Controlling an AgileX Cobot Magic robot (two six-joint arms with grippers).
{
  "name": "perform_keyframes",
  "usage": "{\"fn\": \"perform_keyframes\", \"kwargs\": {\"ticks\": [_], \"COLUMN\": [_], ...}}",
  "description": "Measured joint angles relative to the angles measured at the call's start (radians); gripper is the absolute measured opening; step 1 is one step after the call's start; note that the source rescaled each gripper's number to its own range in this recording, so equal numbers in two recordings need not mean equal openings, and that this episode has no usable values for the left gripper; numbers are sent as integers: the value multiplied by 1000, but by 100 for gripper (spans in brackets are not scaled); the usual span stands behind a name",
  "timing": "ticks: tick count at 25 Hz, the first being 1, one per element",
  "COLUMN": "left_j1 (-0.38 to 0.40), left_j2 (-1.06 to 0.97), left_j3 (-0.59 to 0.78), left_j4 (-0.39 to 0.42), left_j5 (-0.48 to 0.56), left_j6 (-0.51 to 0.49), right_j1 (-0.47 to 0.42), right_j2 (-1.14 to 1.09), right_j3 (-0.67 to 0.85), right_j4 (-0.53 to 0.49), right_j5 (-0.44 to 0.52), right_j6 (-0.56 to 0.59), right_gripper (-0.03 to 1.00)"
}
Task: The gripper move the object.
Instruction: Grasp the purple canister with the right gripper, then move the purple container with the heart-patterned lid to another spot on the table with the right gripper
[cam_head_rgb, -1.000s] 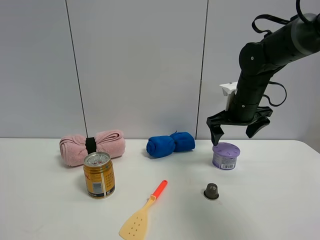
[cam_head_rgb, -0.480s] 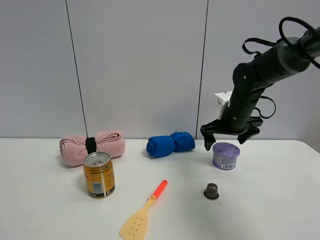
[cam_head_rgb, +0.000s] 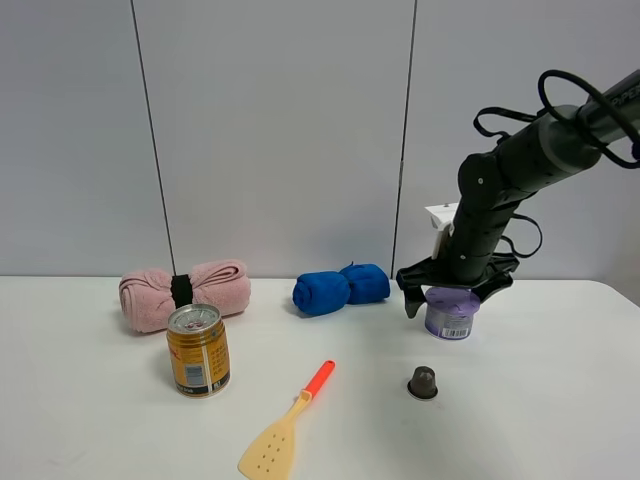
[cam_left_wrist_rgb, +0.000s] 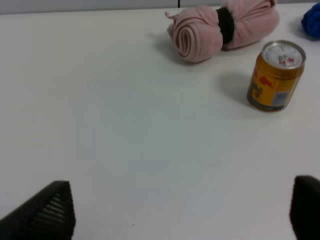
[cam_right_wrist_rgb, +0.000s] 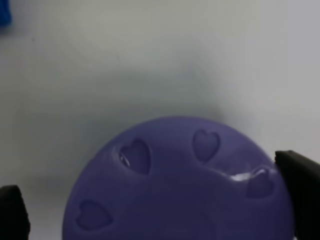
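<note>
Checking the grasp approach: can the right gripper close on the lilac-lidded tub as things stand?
Probably yes. The right gripper hangs open over the tub, one finger either side of it; the brown capsule stands clear in front.

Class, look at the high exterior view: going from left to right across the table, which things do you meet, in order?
Pink towel roll → yellow spatula → blue towel roll → brown capsule → lilac tub. The gold can is left out: it overlaps the pink roll.
</note>
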Motion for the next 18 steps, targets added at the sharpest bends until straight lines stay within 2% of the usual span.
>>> {"fn": "perform_keyframes", "kwargs": {"ticks": [6,7,8,9,10,11,18], "left_j1": [0,0,0,0,0,0,0], "left_j2": [0,0,0,0,0,0,0], "left_j3": [0,0,0,0,0,0,0], "left_j4": [0,0,0,0,0,0,0], "left_j5": [0,0,0,0,0,0,0], "left_j6": [0,0,0,0,0,0,0], "right_j1": [0,0,0,0,0,0,1], "right_j2": [22,22,22,22,22,22,9], "right_j3": [0,0,0,0,0,0,0], "right_j4": [0,0,-1,-2,-3,-3,35], "right_j5": [0,0,0,0,0,0,17], "right_j6": [0,0,0,0,0,2,1], "right_gripper": [100,94,78,56,23,0,1]}}
